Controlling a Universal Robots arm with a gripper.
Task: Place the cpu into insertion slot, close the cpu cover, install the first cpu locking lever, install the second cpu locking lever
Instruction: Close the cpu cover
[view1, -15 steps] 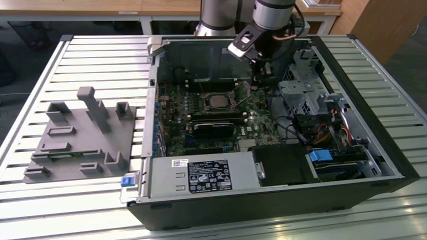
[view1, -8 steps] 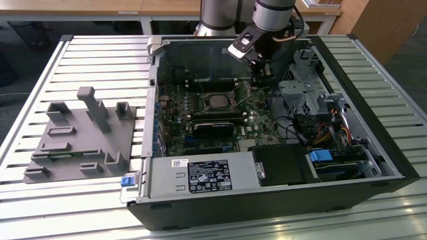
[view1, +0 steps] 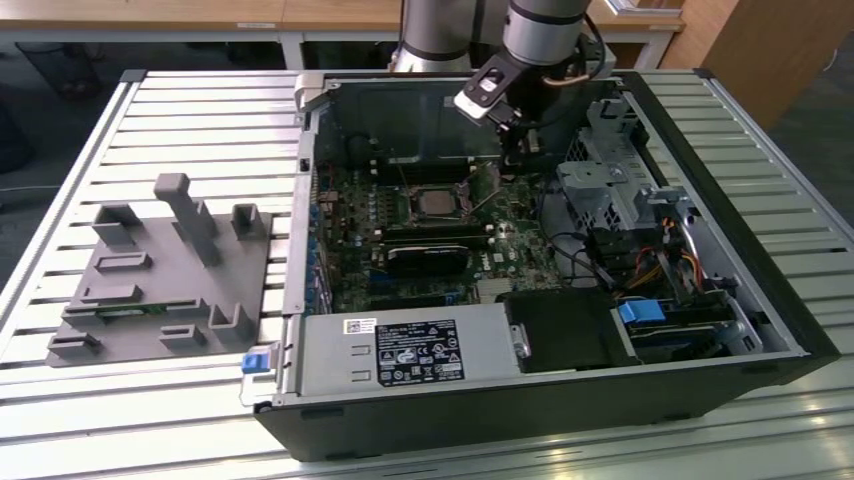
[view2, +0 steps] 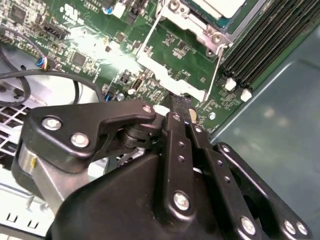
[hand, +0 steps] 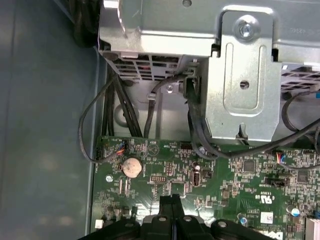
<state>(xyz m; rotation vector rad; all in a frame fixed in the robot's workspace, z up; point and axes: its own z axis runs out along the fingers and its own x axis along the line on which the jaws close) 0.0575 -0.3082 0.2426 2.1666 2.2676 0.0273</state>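
Observation:
In the exterior view the cpu (view1: 431, 203) lies flat in the insertion slot (view1: 406, 206) on the green board inside the open computer case. The second wrist view shows the cpu (view2: 220, 6) with the silver cpu cover (view2: 197, 27) standing open beside it. The cover's two thin side arms run out from the socket over the board. My gripper (view1: 518, 145) hangs over the board at the exterior view's right of the socket. Its black fingers are shut together in both wrist views (view2: 181, 106) (hand: 172, 199), with nothing visible between them. Their tips are at the free edge of the open cover.
Long black memory slots (view2: 260, 45) run beside the socket. A silver drive cage (hand: 245, 75) with black cables (hand: 192, 125) stands close by the gripper. A black graphics card (view1: 427, 262) and the power supply (view1: 400, 350) lie nearer. A grey fixture (view1: 160, 270) sits outside the case.

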